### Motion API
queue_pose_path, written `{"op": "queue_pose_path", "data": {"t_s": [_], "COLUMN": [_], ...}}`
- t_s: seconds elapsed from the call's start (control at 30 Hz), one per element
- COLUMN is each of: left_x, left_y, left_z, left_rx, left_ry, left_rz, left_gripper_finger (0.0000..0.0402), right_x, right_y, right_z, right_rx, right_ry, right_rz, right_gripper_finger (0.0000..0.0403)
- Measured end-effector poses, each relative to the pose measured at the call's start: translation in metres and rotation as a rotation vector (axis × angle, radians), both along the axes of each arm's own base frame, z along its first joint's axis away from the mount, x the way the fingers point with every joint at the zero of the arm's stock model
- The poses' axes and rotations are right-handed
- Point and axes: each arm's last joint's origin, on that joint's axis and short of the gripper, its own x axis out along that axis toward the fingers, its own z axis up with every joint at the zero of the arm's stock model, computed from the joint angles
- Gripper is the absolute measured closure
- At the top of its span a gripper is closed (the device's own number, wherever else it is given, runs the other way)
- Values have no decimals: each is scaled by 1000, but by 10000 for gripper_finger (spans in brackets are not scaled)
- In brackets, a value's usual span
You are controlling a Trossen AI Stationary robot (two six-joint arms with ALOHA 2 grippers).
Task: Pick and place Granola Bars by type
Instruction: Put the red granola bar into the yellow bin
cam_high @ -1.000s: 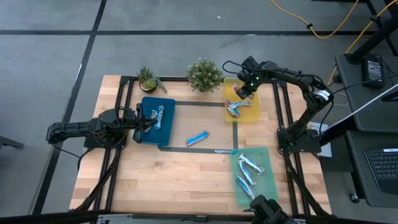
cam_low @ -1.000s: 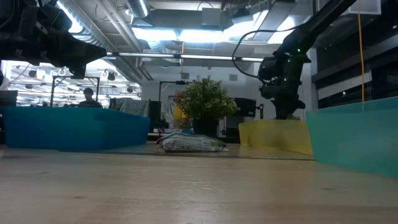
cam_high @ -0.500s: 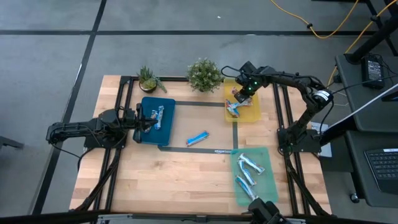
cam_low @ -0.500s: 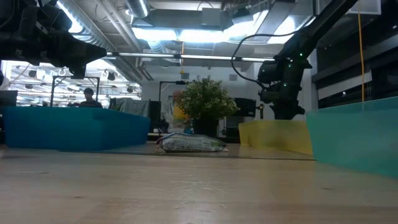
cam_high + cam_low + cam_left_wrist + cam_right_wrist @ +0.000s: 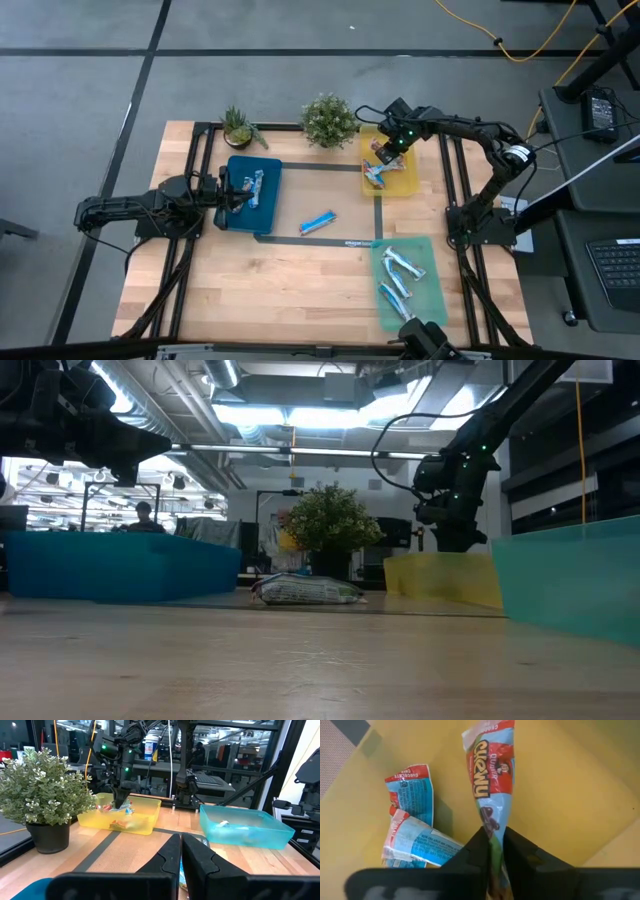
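One red-and-blue bar (image 5: 491, 780) hangs pinched in the right gripper (image 5: 493, 851) over the yellow tray (image 5: 402, 184), barely moved, long axis probably vertical; left gripper (image 5: 180, 851) closed, empty.

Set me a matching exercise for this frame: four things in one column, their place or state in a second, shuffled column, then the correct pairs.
Things:
1. right gripper
2. left gripper
3. lone bar
4. green tray

Place or state:
A. lying on the bare table between the trays
B. holds silvery-white bars
C. shut, empty, by the blue tray
D. shut on a red-and-blue bar over the yellow tray

Pairs: 1-D, 2-C, 3-A, 4-B
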Motion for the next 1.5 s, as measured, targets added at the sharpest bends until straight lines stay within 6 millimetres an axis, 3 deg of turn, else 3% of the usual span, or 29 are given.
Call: {"op": "queue_pose_path", "data": {"t_s": [0.2,0.53,1.07,1.5], "left_x": [0,0,0,0], "left_y": [0,0,0,0], "left_z": [0,0,0,0], "left_rx": [0,0,0,0], "left_ry": [0,0,0,-1], "left_rz": [0,0,0,0], "left_gripper_finger": [396,395,395,395], "right_x": [0,0,-2,7], "right_y": [0,0,26,47], "right_z": [0,1,50,51], "right_rx": [-1,-8,-119,-111], "right_ry": [0,0,-89,-40], "right_rz": [1,19,73,163], "right_gripper_finger": [320,314,314,314]}}
